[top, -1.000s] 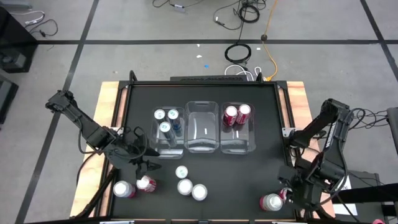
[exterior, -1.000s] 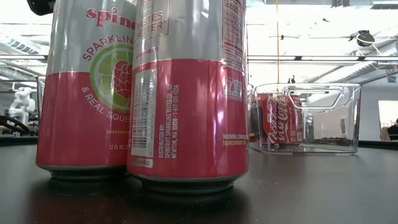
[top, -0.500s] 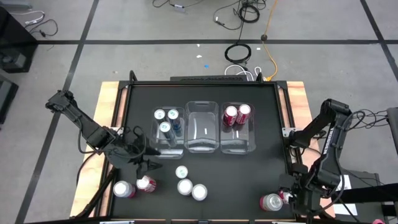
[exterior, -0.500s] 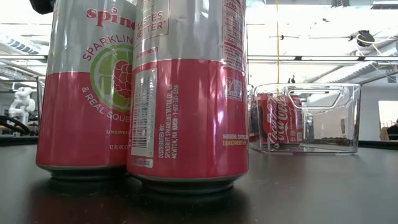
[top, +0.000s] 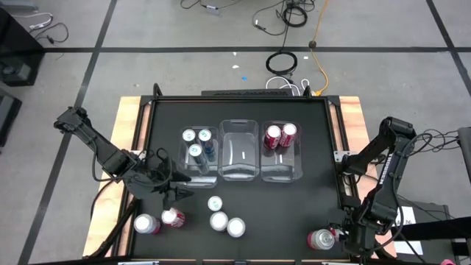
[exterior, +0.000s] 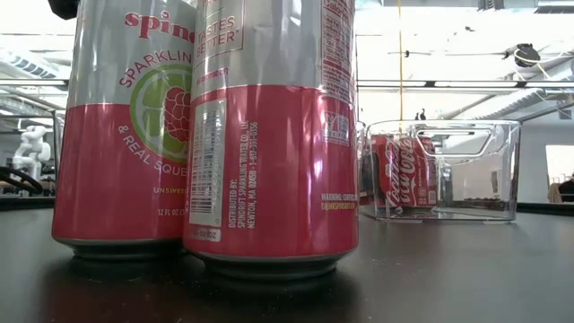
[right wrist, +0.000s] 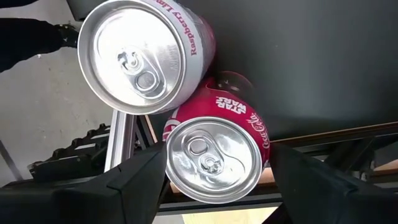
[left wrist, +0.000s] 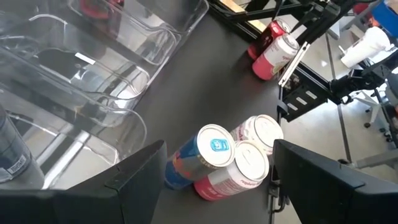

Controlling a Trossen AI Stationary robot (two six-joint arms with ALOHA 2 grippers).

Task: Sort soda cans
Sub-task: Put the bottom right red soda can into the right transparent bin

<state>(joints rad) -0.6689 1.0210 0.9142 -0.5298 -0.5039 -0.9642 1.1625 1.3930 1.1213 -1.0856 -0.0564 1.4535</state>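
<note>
Right claw [right wrist: 217,186] hangs open over a glossy red Coca-Cola "Star Wars" can [right wrist: 211,155] at the table's [top: 316,154] five o'clock, touching a pink raspberry can [right wrist: 143,53]. Left claw [left wrist: 214,180], open, at eight o'clock.

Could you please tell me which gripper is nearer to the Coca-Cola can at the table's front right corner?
Right. The right gripper hangs open directly above the Coca-Cola can; the left gripper hovers far across the table.

cans [top: 195,143] in left bin [top: 199,171], middle bin [top: 239,163] beside
</note>
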